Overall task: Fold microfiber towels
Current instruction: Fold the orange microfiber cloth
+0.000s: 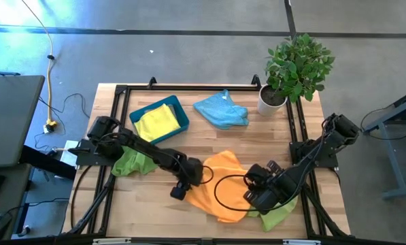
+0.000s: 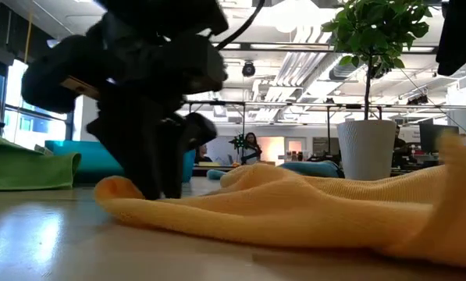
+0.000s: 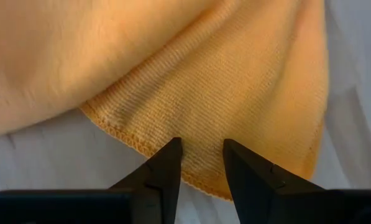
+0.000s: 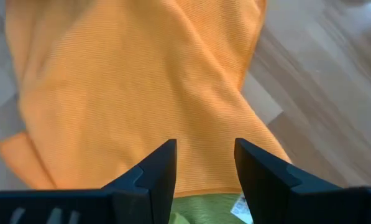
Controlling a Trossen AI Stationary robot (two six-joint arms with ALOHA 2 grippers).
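Note:
An orange microfiber towel (image 1: 220,182) lies rumpled on the wooden table near its front edge. My left gripper (image 1: 179,192) is down at the towel's left corner (image 3: 173,124), pointing steeply down. It is open, with one finger on either side of the hemmed corner edge. My right gripper (image 1: 256,197) hangs open above the towel's right part (image 4: 141,93), with nothing between its fingers. A lime green towel (image 1: 279,216) lies partly under the orange towel's right edge. My left gripper (image 3: 202,154) has its open fingers over the orange towel's left corner (image 3: 201,180), coming from above at a slant. I cannot tell whether the fingertips touch the cloth. The corner lies flat on the table.
A teal tray (image 1: 182,114) holding a yellow towel (image 1: 156,122) stands at the back left. A light blue towel (image 1: 221,110) lies beside it, and a potted plant (image 1: 294,68) stands at the back right. Another green towel (image 1: 131,163) lies at the left edge.

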